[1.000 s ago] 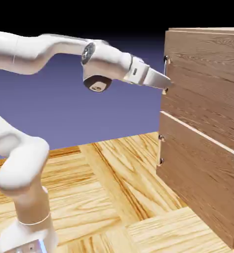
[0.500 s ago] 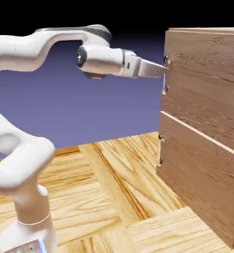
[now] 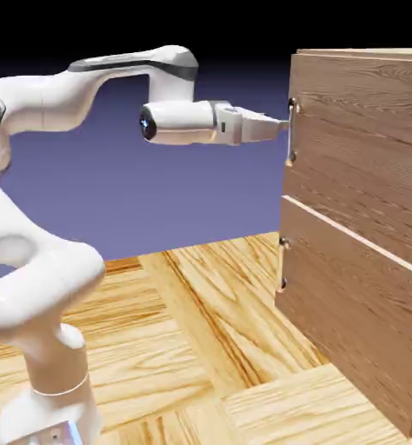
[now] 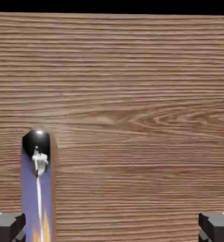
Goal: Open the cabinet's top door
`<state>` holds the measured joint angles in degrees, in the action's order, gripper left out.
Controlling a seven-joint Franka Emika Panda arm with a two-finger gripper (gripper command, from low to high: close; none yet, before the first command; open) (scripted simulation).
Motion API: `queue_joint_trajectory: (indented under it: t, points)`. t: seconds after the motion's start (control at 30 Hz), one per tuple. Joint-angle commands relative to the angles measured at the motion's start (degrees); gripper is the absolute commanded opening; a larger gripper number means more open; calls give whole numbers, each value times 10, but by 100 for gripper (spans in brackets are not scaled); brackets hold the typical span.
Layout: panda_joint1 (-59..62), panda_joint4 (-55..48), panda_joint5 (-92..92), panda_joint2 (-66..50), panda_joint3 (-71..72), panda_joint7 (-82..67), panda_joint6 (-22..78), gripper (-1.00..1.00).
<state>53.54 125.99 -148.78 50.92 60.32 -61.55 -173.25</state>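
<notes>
The large boxy dark brown wood-grain cabinet is placed at the exterior view's right on the lighter parquet floor. Its upper wood-grain door panel is stacked above the lower wood-grain panel.

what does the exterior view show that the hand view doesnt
Only the exterior view shows the white arm, the whole cabinet, its lower door panel and the parquet floor. Only the hand view shows the two grey fingertips set far apart at the bottom edge, jaws open, and the handle's mirror-like face close up. Both show the top door and its silver handle, with the gripper level and pointed at that door.
</notes>
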Motion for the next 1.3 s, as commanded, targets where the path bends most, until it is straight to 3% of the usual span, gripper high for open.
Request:
queue_joint_trajectory:
  t: [0.0, 0.2, 0.43, 0.47, 1.27]
  points:
    - [9, -6, -25, 3, 10, -17, 0, 0]
    - [61, -40, -168, 21, 68, -118, 1, 0]
    - [168, -119, -172, -5, 134, -118, 9, 0]
    - [168, -119, -172, -5, 134, -118, 9, -100]
    - [-310, 102, -172, -124, -240, -383, 86, -100]
